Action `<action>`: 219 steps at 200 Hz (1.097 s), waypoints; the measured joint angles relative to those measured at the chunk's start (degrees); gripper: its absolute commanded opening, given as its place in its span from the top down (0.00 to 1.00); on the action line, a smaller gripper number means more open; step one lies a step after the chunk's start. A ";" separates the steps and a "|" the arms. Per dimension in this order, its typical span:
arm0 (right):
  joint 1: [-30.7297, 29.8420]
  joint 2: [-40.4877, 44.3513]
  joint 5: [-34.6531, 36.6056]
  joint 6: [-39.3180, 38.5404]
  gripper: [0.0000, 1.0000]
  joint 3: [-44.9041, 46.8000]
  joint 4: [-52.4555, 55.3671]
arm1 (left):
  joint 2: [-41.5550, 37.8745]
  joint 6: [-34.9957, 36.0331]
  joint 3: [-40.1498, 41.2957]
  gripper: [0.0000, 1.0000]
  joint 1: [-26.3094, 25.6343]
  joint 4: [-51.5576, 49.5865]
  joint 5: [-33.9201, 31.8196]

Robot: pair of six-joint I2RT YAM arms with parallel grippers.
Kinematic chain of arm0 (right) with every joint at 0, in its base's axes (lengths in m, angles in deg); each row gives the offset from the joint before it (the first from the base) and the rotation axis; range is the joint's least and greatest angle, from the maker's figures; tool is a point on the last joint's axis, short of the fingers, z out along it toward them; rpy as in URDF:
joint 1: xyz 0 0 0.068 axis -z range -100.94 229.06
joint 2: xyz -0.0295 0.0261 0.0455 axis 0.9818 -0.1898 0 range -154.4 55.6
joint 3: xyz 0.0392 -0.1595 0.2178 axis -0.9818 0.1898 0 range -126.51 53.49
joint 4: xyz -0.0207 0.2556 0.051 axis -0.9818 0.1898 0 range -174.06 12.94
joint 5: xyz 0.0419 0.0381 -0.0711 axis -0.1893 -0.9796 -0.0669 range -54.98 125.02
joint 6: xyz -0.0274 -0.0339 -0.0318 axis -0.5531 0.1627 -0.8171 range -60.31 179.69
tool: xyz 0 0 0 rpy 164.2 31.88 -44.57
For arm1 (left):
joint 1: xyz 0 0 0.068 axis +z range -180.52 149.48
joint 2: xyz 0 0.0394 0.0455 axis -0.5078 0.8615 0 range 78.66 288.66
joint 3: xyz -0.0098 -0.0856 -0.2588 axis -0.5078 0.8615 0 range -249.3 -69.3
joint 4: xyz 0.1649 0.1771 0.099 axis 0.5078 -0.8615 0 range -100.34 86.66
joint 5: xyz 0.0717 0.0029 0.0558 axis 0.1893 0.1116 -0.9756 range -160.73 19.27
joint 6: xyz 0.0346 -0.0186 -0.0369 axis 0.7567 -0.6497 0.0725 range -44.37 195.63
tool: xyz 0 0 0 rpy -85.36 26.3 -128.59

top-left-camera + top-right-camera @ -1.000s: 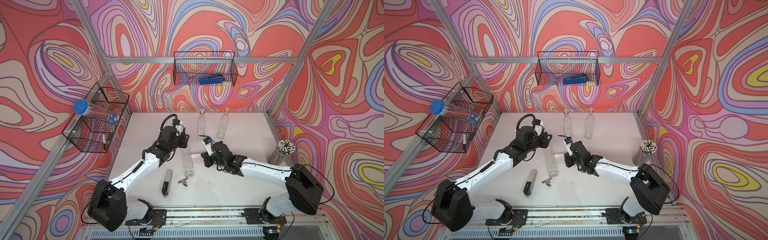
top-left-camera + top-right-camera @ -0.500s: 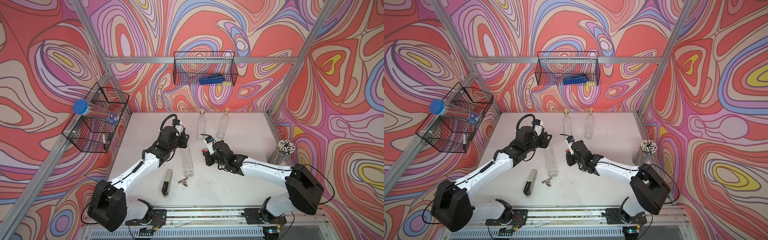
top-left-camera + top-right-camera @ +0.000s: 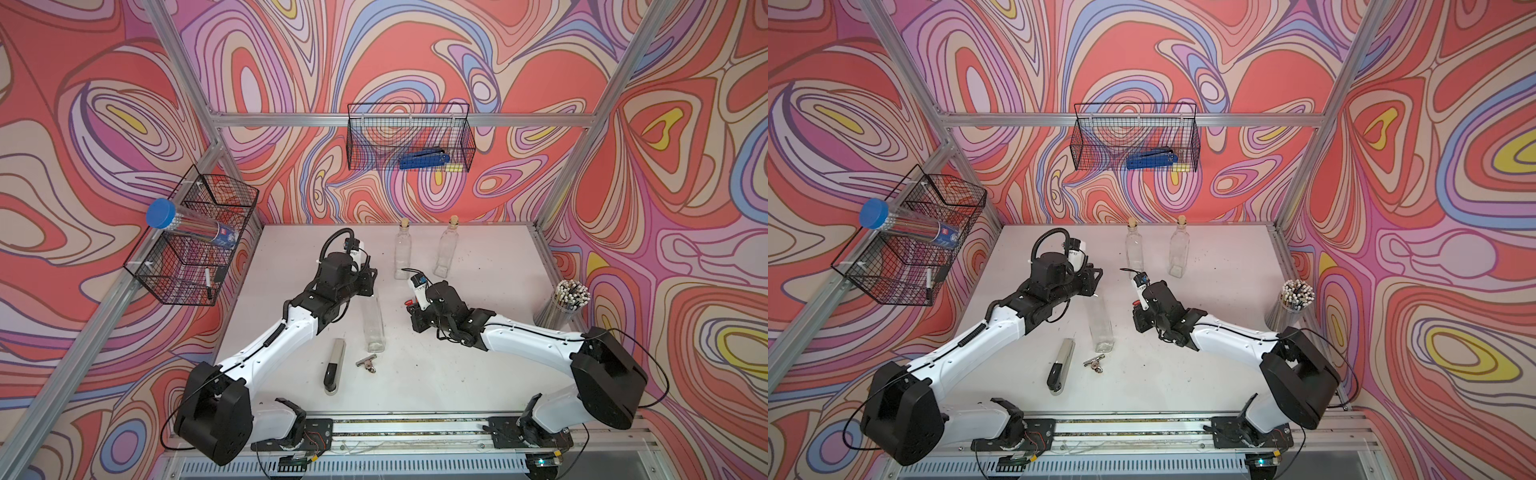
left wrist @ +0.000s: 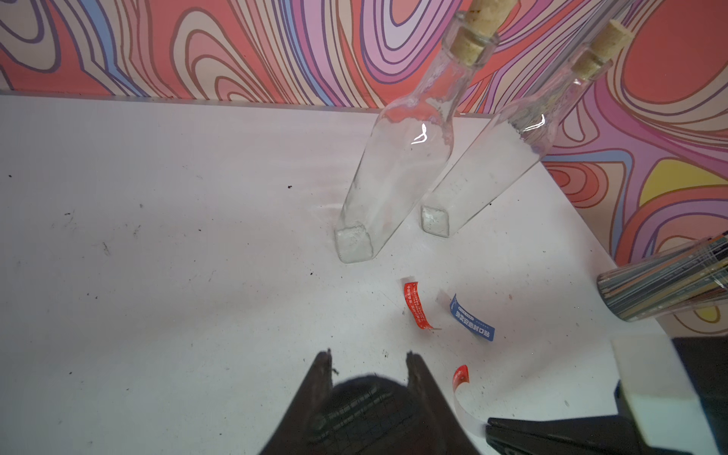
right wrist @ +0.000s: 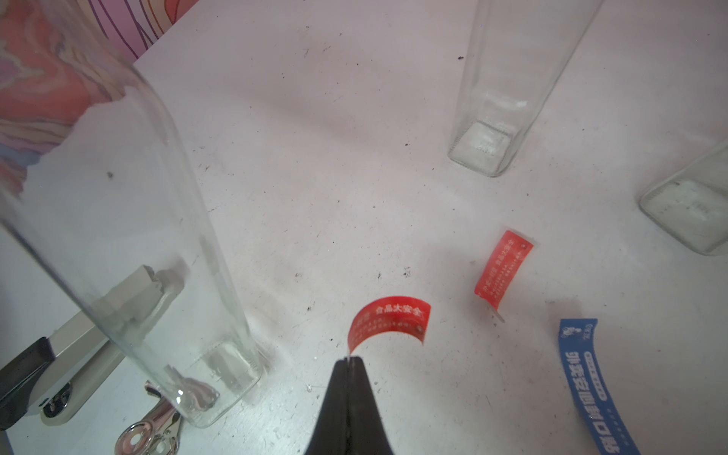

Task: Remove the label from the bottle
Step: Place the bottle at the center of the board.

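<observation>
Clear square glass bottle (image 5: 130,236) stands upright; curled red label (image 5: 390,319), apart from it, pinched in the right fingers (image 5: 335,405).

A black wire basket (image 3: 361,137) hangs on the back wall with a blue tool (image 3: 424,160) lying in it, and a second wire basket (image 3: 166,286) on the side wall carries a clear tube with a blue cap (image 3: 193,227) across its top and a marker (image 3: 207,282) inside. On the white table (image 3: 498,270), two corked glass bottles (image 3: 403,253) stand upright side by side near the back edge, and a clear cup of pencils (image 3: 567,301) stands by the side wall. Nearer the front, a grey and black stapler lies flat with a metal clip (image 3: 368,364) just beside it.
</observation>
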 measured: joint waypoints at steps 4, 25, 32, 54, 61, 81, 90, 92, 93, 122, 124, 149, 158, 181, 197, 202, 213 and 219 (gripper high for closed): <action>0.00 0.00 -0.07 0.00 1.00 -0.17 0.15 | 0.00 0.15 -0.09 1.00 -0.02 -0.02 -0.20; 0.00 0.00 -0.37 -0.02 1.00 -0.96 0.33 | 0.09 1.31 -1.31 1.00 -0.02 -0.70 -1.11; 0.00 0.00 -0.52 0.00 1.00 -1.14 0.31 | 0.15 1.73 -2.01 1.00 -0.02 -0.83 -1.38; 0.00 0.00 -1.01 0.02 1.00 -1.27 0.33 | 0.50 3.48 -4.31 1.00 -0.02 -0.26 -2.73; 0.02 0.00 -1.20 0.02 1.00 -1.27 0.35 | 0.72 4.24 -4.94 1.00 -0.02 0.44 -3.23; 0.02 0.00 -1.68 0.11 1.00 -1.27 0.35 | 1.81 6.36 -6.40 1.00 -0.02 2.82 -4.59; 0.02 0.00 -1.84 0.17 1.00 -1.27 0.35 | 2.49 7.54 -6.82 1.00 -0.02 4.39 -5.29; 0.02 0.00 -1.88 0.20 1.00 -1.27 0.35 | 2.67 7.85 -6.88 1.00 -0.02 4.79 -5.51; 0.02 0.00 -1.88 0.20 1.00 -1.27 0.35 | 2.71 7.93 -6.91 1.00 -0.02 4.94 -5.57; 0.02 0.00 -2.23 0.22 1.00 -1.27 0.35 | 5.88 11.85 -7.19 1.00 -0.02 10.91 -8.00; 0.02 0.00 -2.25 0.22 1.00 -1.27 0.35 | 6.19 12.13 -7.19 1.00 -0.02 11.41 -8.20; 0.02 0.02 -2.29 0.42 1.00 -1.25 0.35 | 9.97 14.86 -7.17 1.00 -0.02 16.96 -10.40; 0.02 0.07 -2.29 0.48 1.00 -1.20 0.35 | 11.06 15.58 -7.15 1.00 -0.02 19.06 -11.08; 0.02 0.24 -2.27 0.61 1.00 -1.01 0.33 | 13.09 17.14 -6.43 1.00 -0.02 25.53 -12.94; 0.02 0.39 -2.27 0.63 1.00 -0.76 0.31 | 13.77 17.64 -5.95 1.00 0.00 28.79 -13.70; 0.02 0.42 -2.27 0.63 1.00 -0.72 0.31 | 13.94 17.73 -5.77 1.00 -0.02 29.75 -13.88; 0.02 0.42 -2.27 0.63 1.00 -0.66 0.31 | 14.19 17.77 -5.27 1.00 -0.02 31.45 -14.23; 0.02 0.42 -2.27 0.63 1.00 -0.59 0.31 | 14.23 17.77 -4.92 1.00 -0.02 32.24 -14.45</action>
